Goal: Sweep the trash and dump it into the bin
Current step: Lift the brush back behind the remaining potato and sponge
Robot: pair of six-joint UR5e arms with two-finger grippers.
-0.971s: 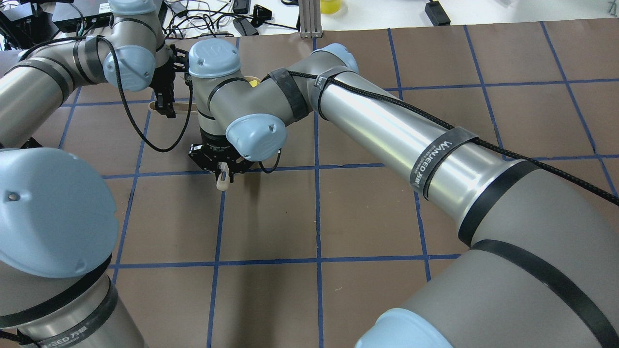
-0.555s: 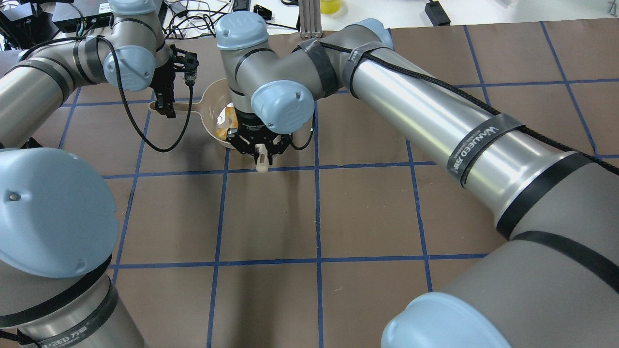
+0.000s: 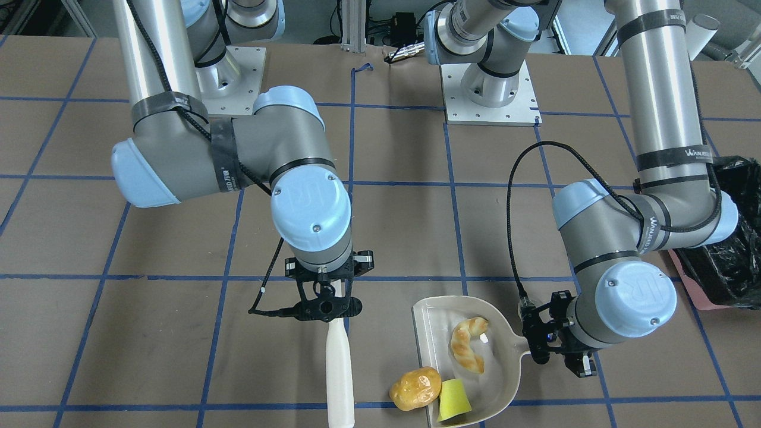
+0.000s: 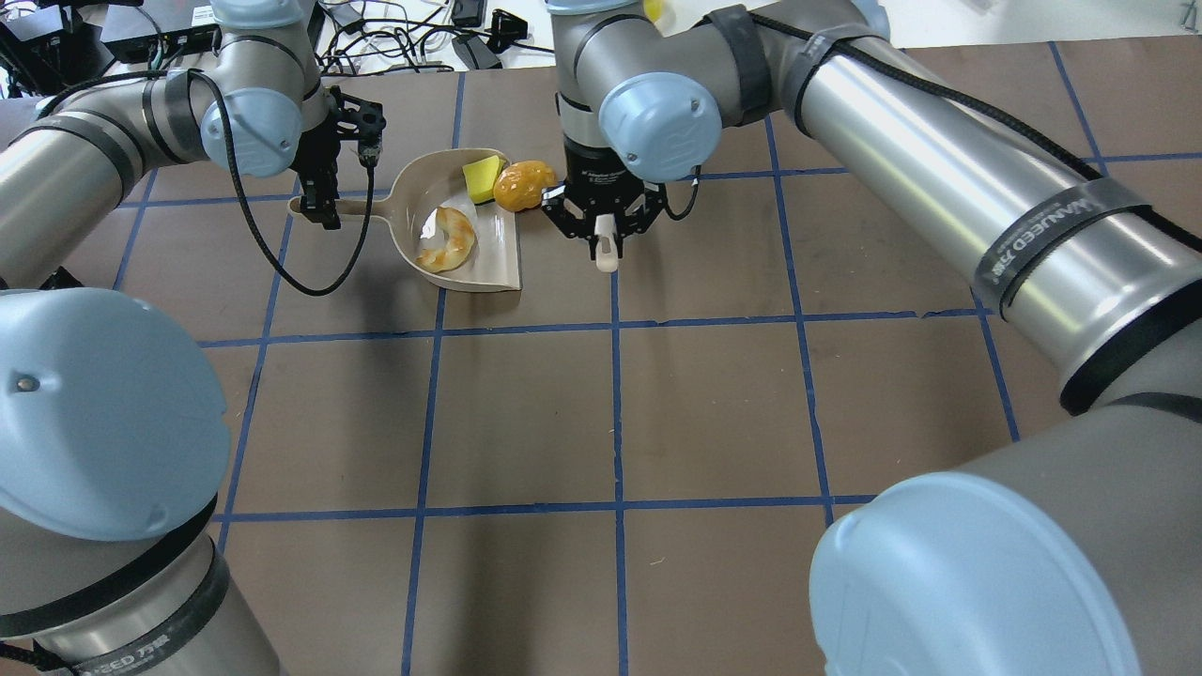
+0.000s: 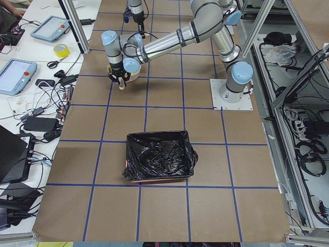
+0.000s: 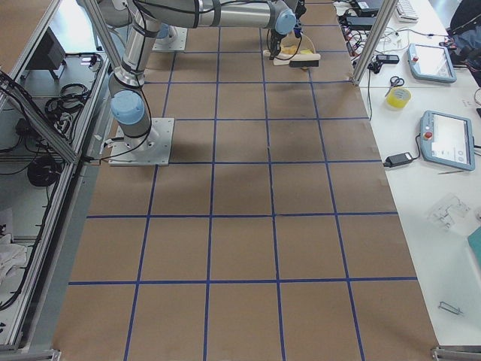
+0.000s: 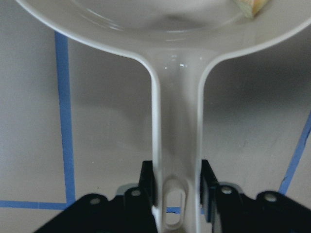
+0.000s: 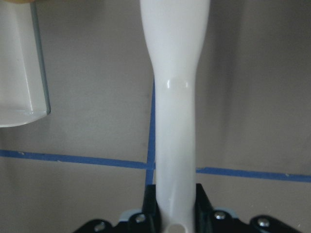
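I am midway through the sweep: my left fingers (image 4: pixel 319 214) are clamped on the handle of the beige dustpan (image 4: pixel 493 255), which lies flat on the tabletop, and my right fingers (image 4: pixel 606 225) are closed around the stem of the white sweeper (image 3: pixel 339 368), just beyond the dustpan's open mouth. The croissant piece (image 4: pixel 449 241) lies well inside the dustpan, the yellow sponge wedge (image 4: pixel 482 178) sits at its mouth, and the golden potato lump (image 4: pixel 524 185) rests just outside the mouth, touching the sponge. I judge that the next stroke must start behind the lump, on the side away from the dustpan, and push it in before I carry anything to the black-lined bin (image 5: pixel 159 157), well apart from the dustpan. A second ago my right wrist hung over the dustpan and hid the trash; it has since drawn back past the mouth, while the dustpan has stayed put
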